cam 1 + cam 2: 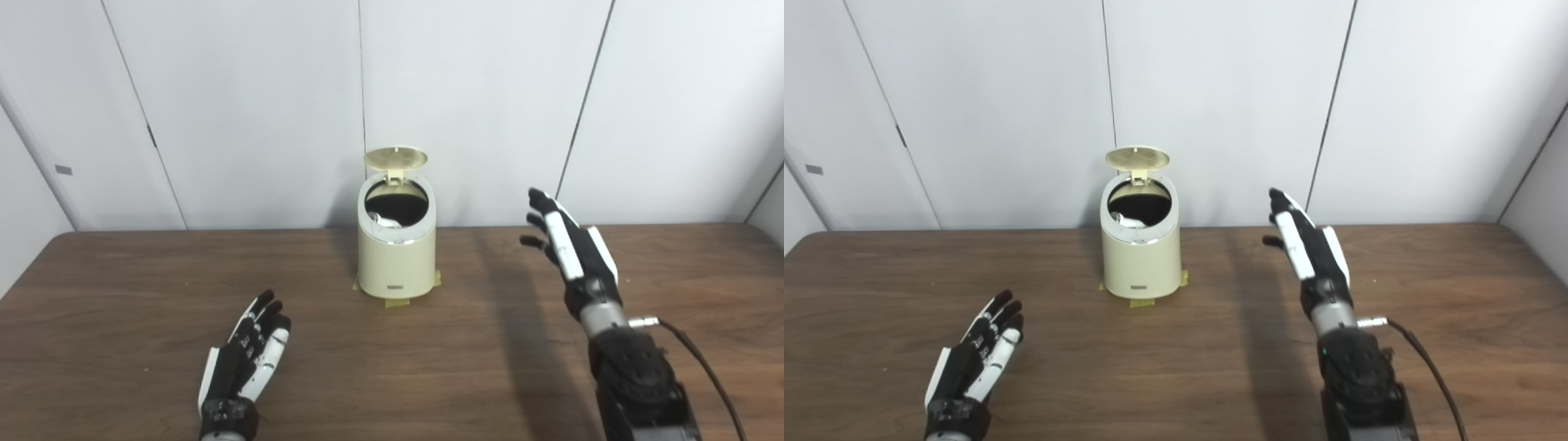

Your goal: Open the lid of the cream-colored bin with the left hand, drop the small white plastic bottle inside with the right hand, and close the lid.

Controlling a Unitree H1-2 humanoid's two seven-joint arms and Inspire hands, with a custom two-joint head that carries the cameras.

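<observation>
Both the left robot hand (245, 358) and right robot hand (566, 242) are hanging open, empty; with the lid (395, 158) standing up, a careless swipe risks toppling the bin (396, 260).

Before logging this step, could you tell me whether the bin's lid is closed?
No, the lid stands upright above the bin, leaving its opening exposed.
</observation>
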